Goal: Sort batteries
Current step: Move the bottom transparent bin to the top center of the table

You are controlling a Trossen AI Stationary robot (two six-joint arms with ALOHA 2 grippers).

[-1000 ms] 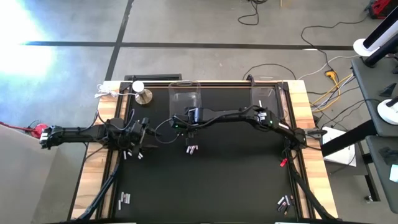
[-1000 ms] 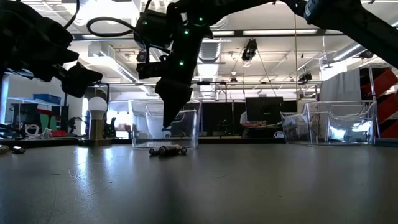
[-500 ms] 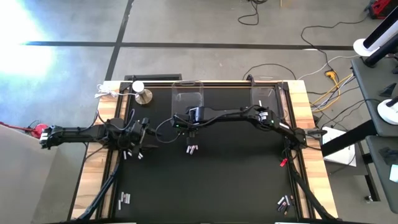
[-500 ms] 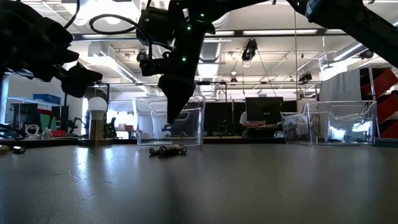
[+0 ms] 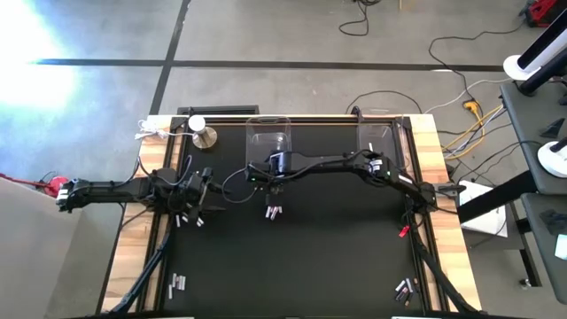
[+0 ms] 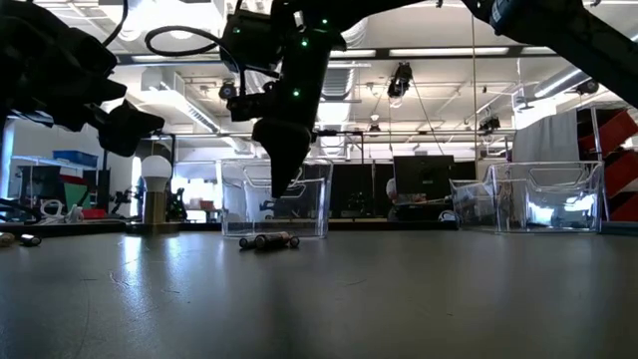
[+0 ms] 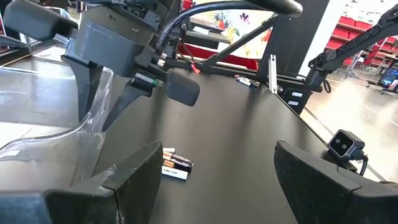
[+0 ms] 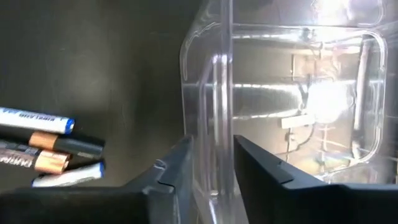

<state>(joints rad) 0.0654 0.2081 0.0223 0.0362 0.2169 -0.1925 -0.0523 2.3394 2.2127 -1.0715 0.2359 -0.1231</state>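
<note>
Right gripper point(image 6: 282, 186): I see it pointing down over the near wall of the clear bin point(image 5: 266, 135), fingers slightly parted, that wall held between them. Batteries point(image 5: 273, 212): small cluster on the table just before that bin. Left gripper point(image 5: 205, 183): waiting at left, spread wide, empty.

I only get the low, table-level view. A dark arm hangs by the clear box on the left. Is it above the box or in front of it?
Observer: From above, the right arm's jaws hang over the left bin's front edge.
Operator: Holding anything?
Observer: Its wrist view shows the jaws slightly apart, with the bin's wall between them.
Operator: I see one battery pile mid-table. More?
Observer: Yes. Besides that pile, a second pile lies by the left arm, and two more lie at the corners farthest from the bins.
</note>
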